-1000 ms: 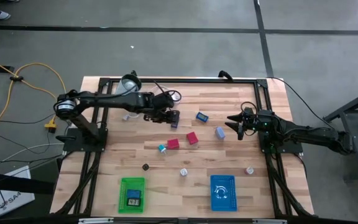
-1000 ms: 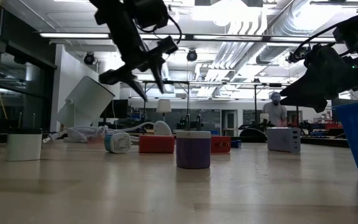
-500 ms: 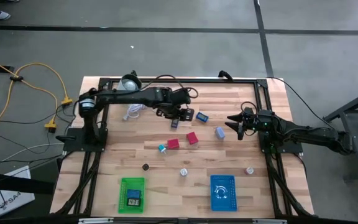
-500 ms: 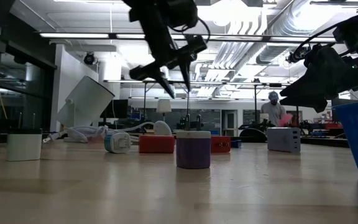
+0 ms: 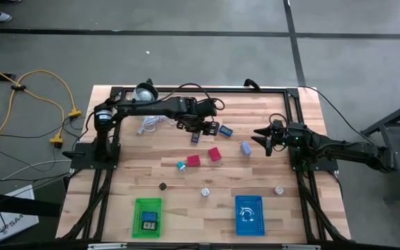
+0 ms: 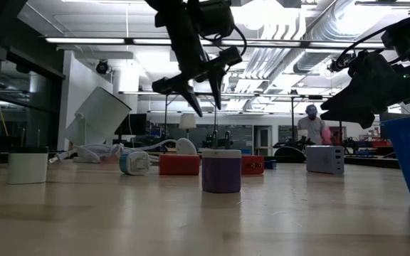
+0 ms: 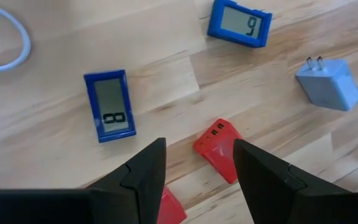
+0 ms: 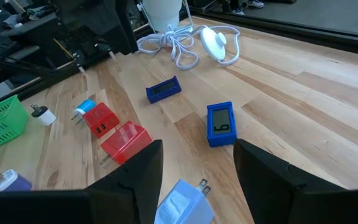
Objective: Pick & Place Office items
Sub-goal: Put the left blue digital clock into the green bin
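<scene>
Small office items lie scattered on the wooden table (image 5: 151, 167): two blue display pieces (image 7: 109, 106) (image 7: 239, 23), a red plug block (image 7: 219, 149), a second red block (image 5: 193, 160) and a grey-blue charger (image 7: 327, 84). My left gripper (image 5: 205, 129) hangs open above the table beside the two blue pieces and holds nothing. In the low view this left gripper (image 6: 199, 96) is well clear of the tabletop. At the right edge my right gripper (image 5: 264, 139) waits open and empty, pointing at the charger (image 8: 182, 202).
A green basket (image 5: 148, 217) and a blue basket (image 5: 248, 214) stand at the near edge. A coiled white cable (image 5: 150, 123) and a pale round container (image 5: 144, 92) sit far left. More small pieces, black (image 5: 162, 186) and white (image 5: 205, 192) (image 5: 278, 189), lie toward the near side.
My left gripper has swung toward the table's right edge, from near the white cable to above the blue pieces. It stays open, empty and clear of the table. No item has moved.
</scene>
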Robot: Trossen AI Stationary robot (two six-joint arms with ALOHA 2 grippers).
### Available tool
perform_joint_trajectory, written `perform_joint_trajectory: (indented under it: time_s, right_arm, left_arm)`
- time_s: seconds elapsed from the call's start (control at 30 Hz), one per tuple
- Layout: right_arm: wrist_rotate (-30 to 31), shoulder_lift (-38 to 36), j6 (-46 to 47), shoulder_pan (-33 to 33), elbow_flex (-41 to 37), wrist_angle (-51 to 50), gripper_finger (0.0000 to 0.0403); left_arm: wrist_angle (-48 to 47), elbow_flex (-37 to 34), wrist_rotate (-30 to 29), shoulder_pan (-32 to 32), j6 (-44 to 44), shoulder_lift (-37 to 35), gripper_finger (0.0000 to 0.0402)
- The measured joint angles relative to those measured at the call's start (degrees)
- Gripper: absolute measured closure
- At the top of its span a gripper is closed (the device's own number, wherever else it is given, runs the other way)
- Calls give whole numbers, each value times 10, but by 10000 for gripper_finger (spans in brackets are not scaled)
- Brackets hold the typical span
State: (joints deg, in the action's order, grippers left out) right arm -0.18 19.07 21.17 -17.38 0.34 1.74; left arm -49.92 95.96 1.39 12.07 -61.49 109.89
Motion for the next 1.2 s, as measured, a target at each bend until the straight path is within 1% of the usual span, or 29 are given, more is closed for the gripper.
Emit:
perform_joint_trajectory:
  time_s: [0.13,0.5,0.77,1.0,1.2]
  right_arm:
    - [0,0,0,0,0,0,219]
    - [0,0,0,0,0,0,219]
    - [0,0,0,0,0,0,219]
    - [0,0,0,0,0,0,219]
    - [0,0,0,0,0,0,219]
  left_arm:
    - [-15,0,-2,3,-9,0,221]
    - [-67,0,-48,1,-12,0,221]
    - [-86,-1,-77,-13,-11,3,221]
    - [-83,-2,-76,-16,-7,24,221]
    - [-68,-2,-75,-1,36,44,221]
